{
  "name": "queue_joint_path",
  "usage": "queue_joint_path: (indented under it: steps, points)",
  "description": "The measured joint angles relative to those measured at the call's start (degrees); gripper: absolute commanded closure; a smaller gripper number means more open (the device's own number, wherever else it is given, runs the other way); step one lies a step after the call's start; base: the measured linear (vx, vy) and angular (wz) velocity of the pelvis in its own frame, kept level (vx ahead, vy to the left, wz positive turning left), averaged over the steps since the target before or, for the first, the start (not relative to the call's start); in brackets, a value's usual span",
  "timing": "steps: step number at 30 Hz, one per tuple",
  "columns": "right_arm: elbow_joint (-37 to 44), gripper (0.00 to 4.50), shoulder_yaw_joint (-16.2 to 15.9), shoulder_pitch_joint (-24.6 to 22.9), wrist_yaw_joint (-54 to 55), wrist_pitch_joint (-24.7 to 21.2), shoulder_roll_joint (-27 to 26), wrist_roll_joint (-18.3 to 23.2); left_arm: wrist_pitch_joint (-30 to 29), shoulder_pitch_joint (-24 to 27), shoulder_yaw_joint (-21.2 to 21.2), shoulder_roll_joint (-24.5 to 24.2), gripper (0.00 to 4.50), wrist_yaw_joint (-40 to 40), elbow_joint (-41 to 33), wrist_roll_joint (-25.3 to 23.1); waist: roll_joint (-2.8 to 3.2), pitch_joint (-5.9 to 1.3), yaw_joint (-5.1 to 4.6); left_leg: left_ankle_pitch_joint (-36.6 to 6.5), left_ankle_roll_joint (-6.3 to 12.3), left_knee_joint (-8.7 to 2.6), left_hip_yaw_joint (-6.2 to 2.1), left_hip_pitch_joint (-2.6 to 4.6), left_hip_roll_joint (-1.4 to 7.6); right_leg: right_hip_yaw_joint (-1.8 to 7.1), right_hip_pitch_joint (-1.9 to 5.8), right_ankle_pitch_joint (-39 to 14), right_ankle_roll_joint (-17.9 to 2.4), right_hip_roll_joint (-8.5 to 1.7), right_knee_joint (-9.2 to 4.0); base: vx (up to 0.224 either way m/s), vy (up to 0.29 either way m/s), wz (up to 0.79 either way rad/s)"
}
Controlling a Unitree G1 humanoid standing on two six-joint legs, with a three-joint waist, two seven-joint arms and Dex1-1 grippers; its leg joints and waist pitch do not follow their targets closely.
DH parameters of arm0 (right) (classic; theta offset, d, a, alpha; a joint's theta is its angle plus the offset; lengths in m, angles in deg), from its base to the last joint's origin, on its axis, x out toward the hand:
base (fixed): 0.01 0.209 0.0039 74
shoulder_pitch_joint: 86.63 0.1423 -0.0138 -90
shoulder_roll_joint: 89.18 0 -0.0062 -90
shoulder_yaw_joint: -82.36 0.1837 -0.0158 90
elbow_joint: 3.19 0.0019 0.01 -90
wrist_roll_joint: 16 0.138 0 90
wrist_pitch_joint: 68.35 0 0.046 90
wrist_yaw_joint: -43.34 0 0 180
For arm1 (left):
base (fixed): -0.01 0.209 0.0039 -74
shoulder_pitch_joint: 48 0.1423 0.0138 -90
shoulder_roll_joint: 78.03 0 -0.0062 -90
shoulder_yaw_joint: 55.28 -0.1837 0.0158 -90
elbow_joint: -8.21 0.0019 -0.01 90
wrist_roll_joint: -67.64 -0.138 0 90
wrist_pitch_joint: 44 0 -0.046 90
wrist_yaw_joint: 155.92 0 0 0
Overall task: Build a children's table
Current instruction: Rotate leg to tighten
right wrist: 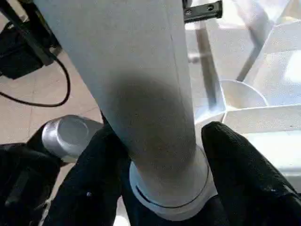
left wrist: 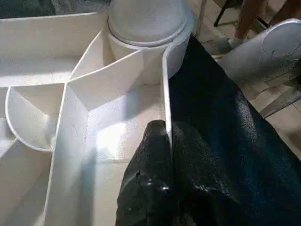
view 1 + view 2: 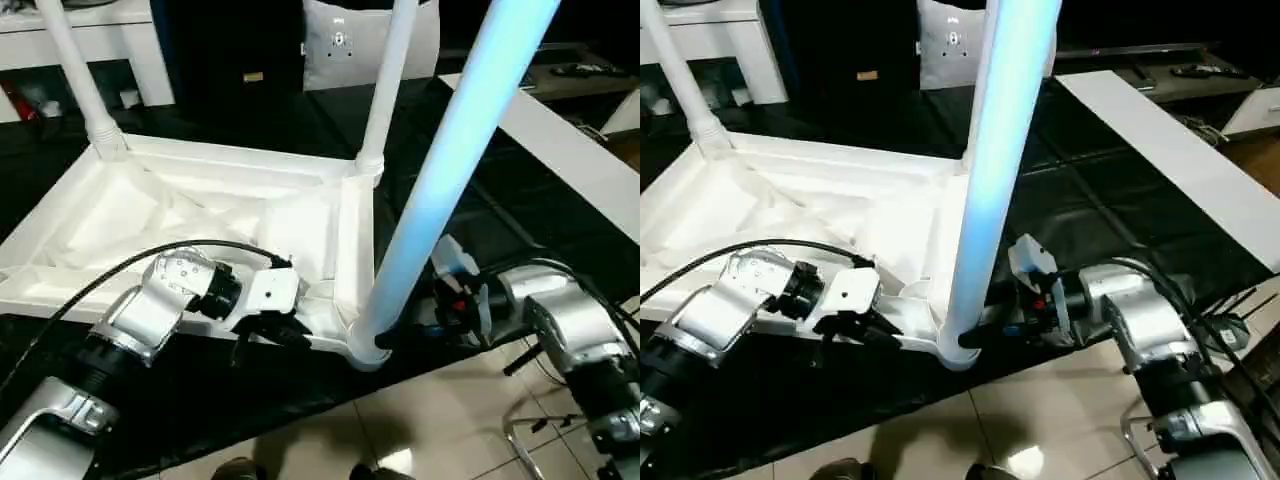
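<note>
The children's table (image 3: 200, 220) lies upside down on a black cloth, ribbed underside up. Three white legs stand in its corner sockets: one at the far left (image 3: 75, 75), one at the far right (image 3: 385, 90), and a near one (image 3: 450, 170) at the front right corner. My left gripper (image 3: 275, 335) is shut on the thin front rim wall (image 2: 165, 94) beside that corner, one black finger (image 2: 150, 160) on each side. My right gripper (image 1: 164, 136) straddles the base of the near leg (image 1: 141, 94). One finger (image 1: 101, 169) is against it, the other (image 1: 240, 169) a little apart.
A flat white board (image 3: 580, 160) lies along the right. A white cabinet (image 3: 90, 40) stands at the back left. Tiled floor (image 3: 450, 420) begins just past the cloth's front edge, with a metal frame (image 3: 540, 435) there. A person's legs (image 2: 249, 19) stand near.
</note>
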Motion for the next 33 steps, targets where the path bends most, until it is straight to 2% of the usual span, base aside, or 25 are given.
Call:
queue_joint_path:
  steps: [2,4,9,14,21,23,25,27,28,30,33]
  points:
    - [0.0,2.12,-0.4,0.1,-0.8,0.1,-0.1,-0.1,0.0,0.0,0.0,-0.1,4.5,-0.3,-0.1,0.0,-0.03,0.01,0.09,0.0,0.0,0.0,0.0,-0.01,0.0,0.0,0.0,0.0,0.0,0.0,0.0,0.0,0.0,0.0]
    - [-0.2,2.41,-0.4,0.3,-1.0,0.4,-0.1,-0.3,0.1,0.0,0.0,-0.1,4.5,-0.3,-0.1,0.0,-0.04,0.02,0.06,0.0,0.0,0.0,0.0,-0.01,0.0,0.0,0.0,0.0,0.0,0.0,0.0,0.0,0.0,0.0]
    - [-1.1,2.5,-0.7,1.1,-1.8,1.5,-0.3,-0.9,0.1,0.0,0.0,-0.1,4.5,-0.3,-0.1,0.0,-0.04,0.02,0.04,0.0,0.0,0.0,0.0,0.0,0.0,0.0,0.0,0.0,0.0,0.0,0.0,0.0,0.0,0.0]
    - [-1.0,2.53,-0.5,0.9,-1.7,0.8,-0.4,-0.9,-0.7,0.0,0.1,0.1,4.5,0.0,-0.2,0.0,-0.04,0.02,0.06,0.0,0.0,0.0,0.0,0.01,0.0,0.0,0.0,0.0,0.0,0.0,0.0,0.0,0.0,0.0]
    - [5.4,2.53,3.9,-5.4,5.8,-4.8,-1.3,0.9,-10.7,0.6,1.6,2.9,4.5,4.3,-2.2,0.0,0.03,0.05,0.1,0.0,0.0,0.03,0.01,0.18,0.0,0.02,0.27,-0.2,0.3,-0.02,-0.04,0.0,0.0,0.0]
    - [7.2,2.53,5.3,-7.3,9.0,-6.0,-1.9,1.3,-13.4,0.9,2.0,3.5,4.5,6.1,-2.9,0.0,0.09,0.07,-0.28,0.0,0.0,0.05,0.01,0.27,0.0,0.05,0.33,-0.2,0.3,-0.02,-0.06,0.0,0.0,0.0]
    - [8.2,2.53,6.3,-8.1,11.6,-6.7,-2.5,1.4,-15.5,1.0,2.4,4.1,4.5,7.5,-3.5,0.0,0.09,0.07,-1.06,0.0,0.0,0.04,0.01,0.27,-0.01,0.04,0.35,-0.2,0.3,-0.02,-0.16,0.0,0.0,0.0]
    - [9.2,2.53,8.4,-9.7,17.1,-6.7,-5.0,0.8,-18.3,1.4,3.8,5.4,4.5,10.5,-3.8,-0.4,0.09,0.07,-1.69,0.0,0.0,0.07,0.0,0.33,-0.01,0.04,0.43,-0.2,0.4,-0.02,-0.17,0.0,0.0,0.0]
    - [9.3,2.53,9.4,-9.9,21.3,-6.6,-7.1,0.1,-20.1,1.4,4.7,6.3,4.5,12.8,-3.8,-1.0,0.17,0.06,-2.33,0.0,0.0,0.07,0.0,0.36,-0.02,0.04,0.43,-0.2,0.4,-0.02,-0.2,0.0,0.0,0.0]
    - [9.3,2.54,10.6,-9.8,27.5,-6.4,-9.9,-1.6,-22.2,1.3,5.8,8.0,4.5,16.2,-3.8,-2.0,0.16,0.06,-3.37,0.0,0.0,0.08,-0.01,0.37,-0.02,0.03,0.43,-0.2,0.4,-0.02,-0.25,0.0,0.0,0.0]
    - [9.3,2.57,11.4,-9.3,34.9,-6.9,-13.2,-3.2,-24.4,1.2,6.4,9.7,4.5,20.4,-4.0,-2.7,0.14,0.05,-4.43,0.0,0.0,0.06,-0.04,0.46,-0.03,0.01,0.45,-0.3,0.4,-0.01,-0.29,0.0,0.0,0.0]
